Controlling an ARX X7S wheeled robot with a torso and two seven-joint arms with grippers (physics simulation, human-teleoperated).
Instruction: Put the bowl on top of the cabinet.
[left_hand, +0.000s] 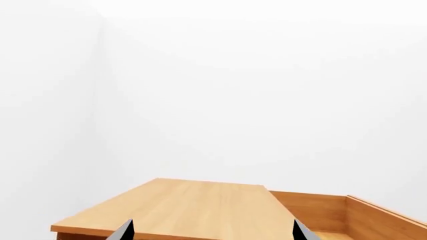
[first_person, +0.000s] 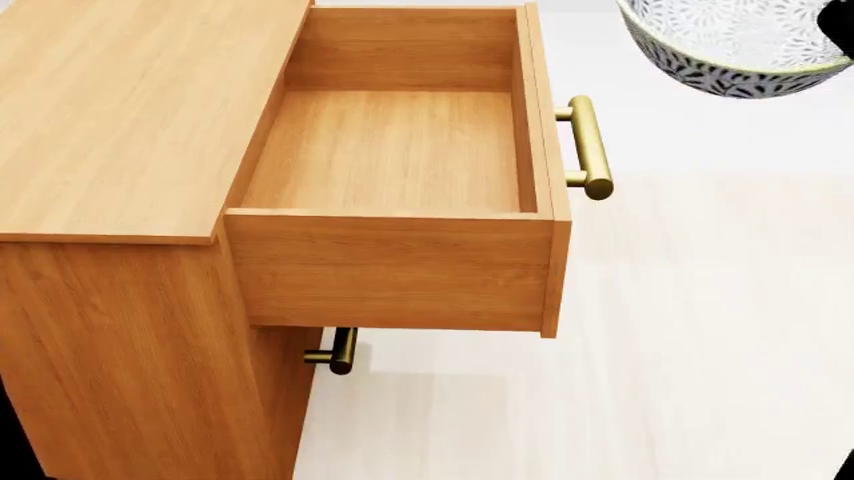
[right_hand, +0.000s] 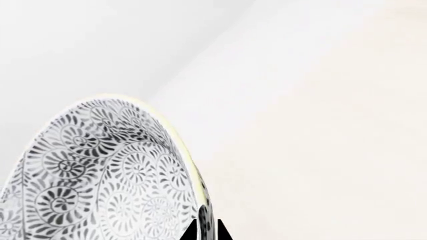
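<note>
The bowl (first_person: 734, 50) hangs in the air off the cabinet's (first_person: 120, 110) handle side, beyond the open top drawer (first_person: 394, 150), pinched at its rim by the right tool (right_hand: 205, 229), probably so it clears the drawer. The left tool (left_hand: 212, 232) hovers off the cabinet's near side, spread wide and empty.

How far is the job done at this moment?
Done: the bowl is lifted, held at its rim by the right gripper, out beyond the open drawer. In hand: carrying it toward the cabinet. Left: setting it down on the cabinet's top, which holds no bowl yet. The left gripper is open off the cabinet's near side, holding nothing.
</note>
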